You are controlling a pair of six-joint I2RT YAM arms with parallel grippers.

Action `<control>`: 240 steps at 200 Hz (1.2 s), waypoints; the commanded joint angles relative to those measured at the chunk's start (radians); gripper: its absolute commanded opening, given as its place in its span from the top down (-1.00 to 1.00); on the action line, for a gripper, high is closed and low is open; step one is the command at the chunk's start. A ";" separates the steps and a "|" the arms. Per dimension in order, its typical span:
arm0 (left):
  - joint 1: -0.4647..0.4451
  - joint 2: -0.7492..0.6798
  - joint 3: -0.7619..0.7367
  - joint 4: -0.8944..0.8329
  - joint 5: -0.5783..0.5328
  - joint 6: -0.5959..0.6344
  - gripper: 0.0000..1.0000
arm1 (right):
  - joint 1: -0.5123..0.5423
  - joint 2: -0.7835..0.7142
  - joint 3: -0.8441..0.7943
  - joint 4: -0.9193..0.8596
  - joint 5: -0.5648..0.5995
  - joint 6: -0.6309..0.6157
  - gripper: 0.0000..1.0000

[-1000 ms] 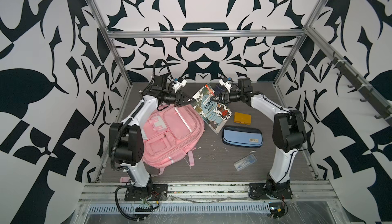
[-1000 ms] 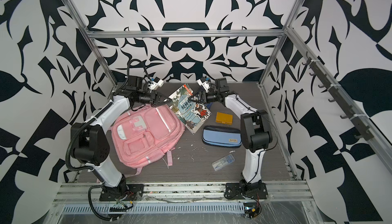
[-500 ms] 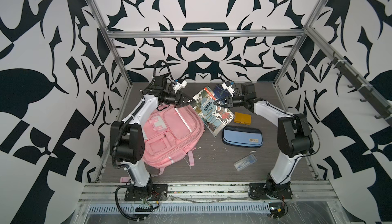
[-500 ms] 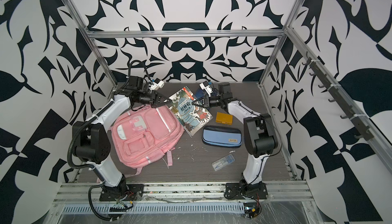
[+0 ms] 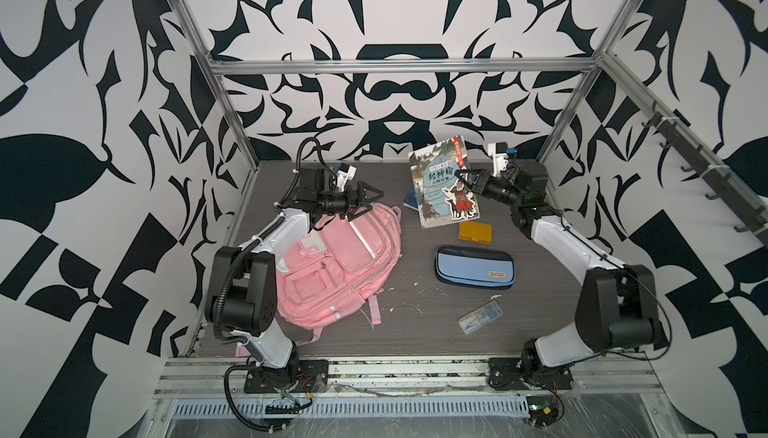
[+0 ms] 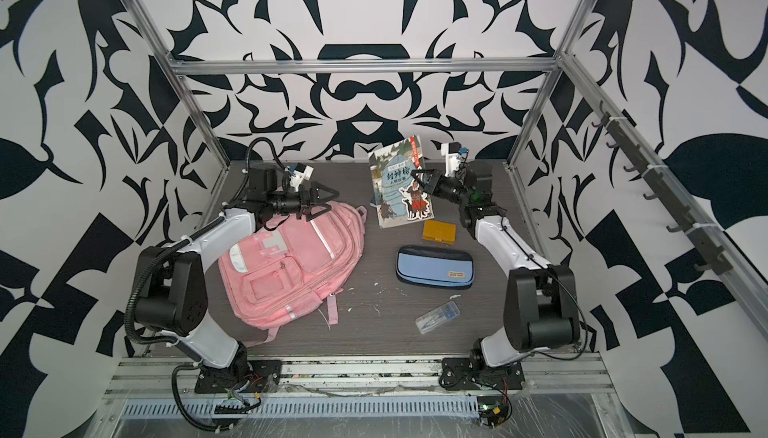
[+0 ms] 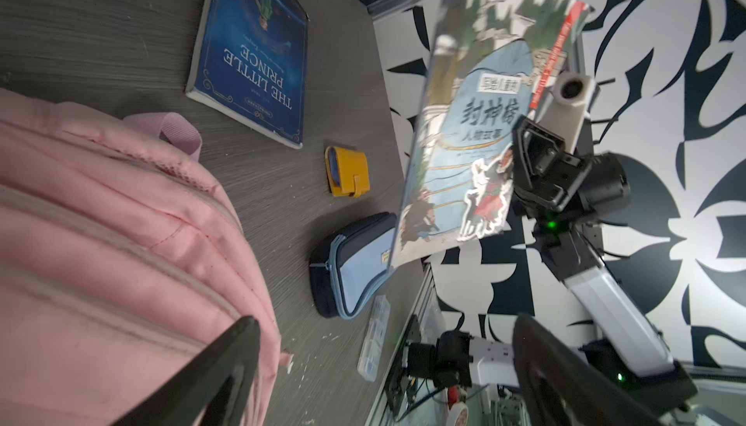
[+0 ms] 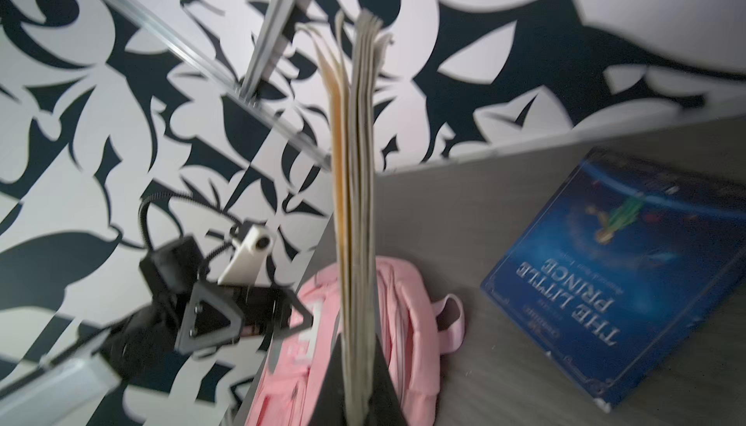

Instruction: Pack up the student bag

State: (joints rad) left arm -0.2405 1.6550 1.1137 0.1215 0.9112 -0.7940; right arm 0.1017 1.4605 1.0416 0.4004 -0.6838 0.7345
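Right wrist only: storybook [image 8: 355, 202] page edges in right pincer [image 8: 357, 349]; left pincer [image 5: 375, 203] wide.

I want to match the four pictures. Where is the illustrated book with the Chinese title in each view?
Top view: the illustrated book is held above the table at the back, right of centre.
Top view: the book is at the back, near the centre.
Left wrist: the book is upper right, cover facing the camera.
Right wrist: the book is central, seen edge-on.
Shared landmark: the pink student bag, visible in all four.
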 commanded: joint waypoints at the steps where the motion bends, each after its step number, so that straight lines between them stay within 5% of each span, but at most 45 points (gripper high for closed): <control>1: -0.080 -0.021 -0.028 0.364 -0.086 -0.247 -0.99 | 0.023 -0.106 -0.028 0.107 0.335 0.107 1.00; 55: -0.266 0.136 0.019 0.673 -0.360 -0.511 -0.99 | 0.088 -0.116 -0.009 0.161 0.512 0.237 1.00; 141: -0.309 0.338 0.248 0.785 -0.357 -0.635 -0.91 | 0.156 -0.095 -0.012 0.199 0.567 0.278 1.00; 154: -0.314 0.339 0.247 0.801 -0.351 -0.646 -0.73 | 0.156 -0.098 -0.032 0.199 0.575 0.279 1.00; 171: -0.327 0.339 0.223 0.837 -0.341 -0.665 -0.17 | 0.157 -0.105 -0.049 0.196 0.585 0.272 1.00; 202: -0.345 0.305 0.149 0.861 -0.343 -0.669 0.37 | 0.156 -0.098 -0.045 0.194 0.572 0.255 1.00; 223: -0.339 0.286 0.115 0.864 -0.350 -0.671 1.00 | 0.156 -0.093 -0.043 0.201 0.550 0.258 1.00; 240: -0.331 0.282 0.116 0.860 -0.344 -0.659 1.00 | 0.154 -0.118 -0.057 0.194 0.523 0.240 0.82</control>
State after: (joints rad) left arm -0.5770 1.9816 1.2400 0.9455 0.5533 -1.4513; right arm 0.2550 1.3956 0.9764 0.5098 -0.1341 1.0000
